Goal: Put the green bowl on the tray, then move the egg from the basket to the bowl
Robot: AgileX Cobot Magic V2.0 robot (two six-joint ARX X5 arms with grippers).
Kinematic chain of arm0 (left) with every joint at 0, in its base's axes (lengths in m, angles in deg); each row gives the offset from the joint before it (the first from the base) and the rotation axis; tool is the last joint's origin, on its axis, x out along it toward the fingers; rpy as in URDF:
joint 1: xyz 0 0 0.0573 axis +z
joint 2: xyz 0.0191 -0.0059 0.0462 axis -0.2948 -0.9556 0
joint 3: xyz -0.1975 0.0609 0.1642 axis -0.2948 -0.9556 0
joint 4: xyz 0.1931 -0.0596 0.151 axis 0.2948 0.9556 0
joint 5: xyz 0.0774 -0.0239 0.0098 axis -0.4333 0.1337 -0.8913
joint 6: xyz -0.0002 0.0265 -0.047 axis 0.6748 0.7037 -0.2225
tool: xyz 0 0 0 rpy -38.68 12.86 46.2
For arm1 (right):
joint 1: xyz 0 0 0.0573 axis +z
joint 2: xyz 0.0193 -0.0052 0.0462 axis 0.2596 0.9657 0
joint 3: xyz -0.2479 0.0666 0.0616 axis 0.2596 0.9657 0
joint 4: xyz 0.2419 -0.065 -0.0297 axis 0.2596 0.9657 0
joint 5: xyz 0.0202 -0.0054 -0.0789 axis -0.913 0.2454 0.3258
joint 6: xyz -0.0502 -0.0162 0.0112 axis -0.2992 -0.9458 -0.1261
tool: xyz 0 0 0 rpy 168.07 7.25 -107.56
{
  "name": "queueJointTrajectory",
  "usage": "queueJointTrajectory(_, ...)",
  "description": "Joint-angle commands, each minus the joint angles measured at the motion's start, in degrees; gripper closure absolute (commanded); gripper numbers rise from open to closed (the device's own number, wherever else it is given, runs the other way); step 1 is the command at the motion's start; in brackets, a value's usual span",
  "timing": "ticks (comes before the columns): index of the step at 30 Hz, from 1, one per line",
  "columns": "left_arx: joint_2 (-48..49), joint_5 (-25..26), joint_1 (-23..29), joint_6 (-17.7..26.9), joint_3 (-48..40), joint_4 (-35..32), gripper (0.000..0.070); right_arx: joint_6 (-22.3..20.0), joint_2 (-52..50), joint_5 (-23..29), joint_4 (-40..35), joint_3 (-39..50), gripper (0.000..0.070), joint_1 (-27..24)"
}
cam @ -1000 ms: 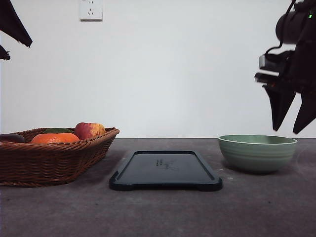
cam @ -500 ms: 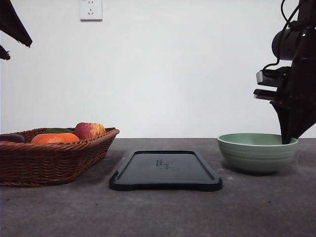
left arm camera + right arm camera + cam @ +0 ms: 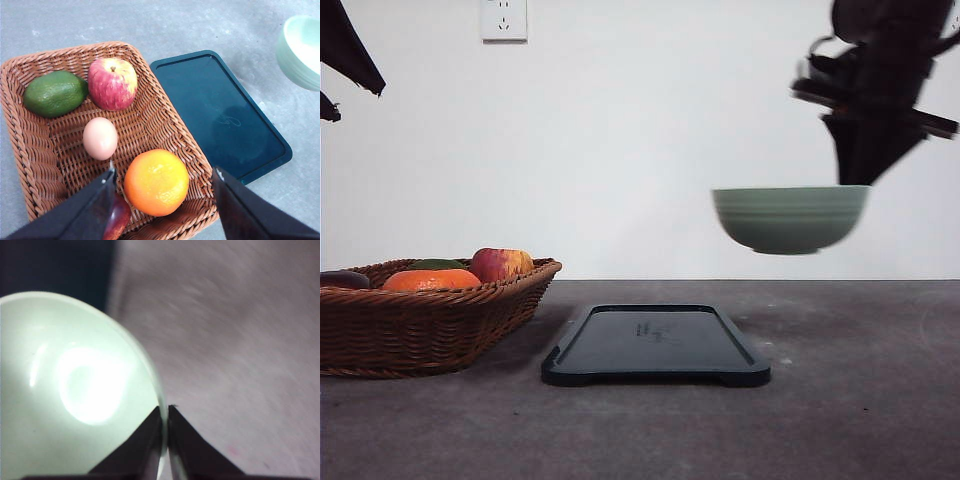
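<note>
The green bowl [image 3: 790, 218] hangs in the air above the table, to the right of and above the black tray [image 3: 656, 345]. My right gripper [image 3: 855, 180] is shut on the bowl's right rim; in the right wrist view its fingers [image 3: 187, 452] pinch the rim of the green bowl [image 3: 70, 390]. The brown wicker basket [image 3: 380, 330] sits at the left. In the left wrist view the egg [image 3: 100, 138] lies in the basket [image 3: 30, 150] among fruit. My left gripper [image 3: 162, 202] hovers open above the basket, over the orange [image 3: 156, 182].
An apple [image 3: 112, 83], an avocado [image 3: 55, 93] and a dark red fruit [image 3: 118, 217] also lie in the basket. The tray [image 3: 220, 115] lies beside the basket on the grey table. A wall socket [image 3: 504, 19] is on the back wall.
My right gripper dropped onto the bowl's rim, shut on it, then lifted the bowl off the table and carried it left. The left arm has stayed still.
</note>
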Motion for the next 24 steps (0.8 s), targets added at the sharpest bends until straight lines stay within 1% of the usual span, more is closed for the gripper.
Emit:
queueJointTrajectory(1, -0.4, 0.2, -0.2, 0.0, 1.2, -0.4, 0.0311, 1.0, 1.0, -0.1, -1.1, -1.4, 0.0700, 1.7)
queueJointTrajectory(6, -0.4, 0.2, -0.2, 0.0, 1.2, -0.4, 0.0311, 2.8, 1.5, 0.1, -6.0, -1.4, 0.0700, 6.7)
queueJointTrajectory(12, -0.4, 0.2, -0.2, 0.0, 1.2, -0.4, 0.0311, 4.1, 4.6, 0.1, -9.4, -1.6, 0.0700, 10.7)
queueJointTrajectory(17, -0.4, 0.2, -0.2, 0.0, 1.2, -0.4, 0.0311, 4.2, 8.6, 0.1, -11.2, -1.6, 0.0700, 12.6)
queueJointTrajectory(24, -0.4, 0.2, -0.2, 0.0, 1.2, -0.3, 0.0311, 5.2, 13.2, 0.3, -13.5, -1.6, 0.0700, 13.1)
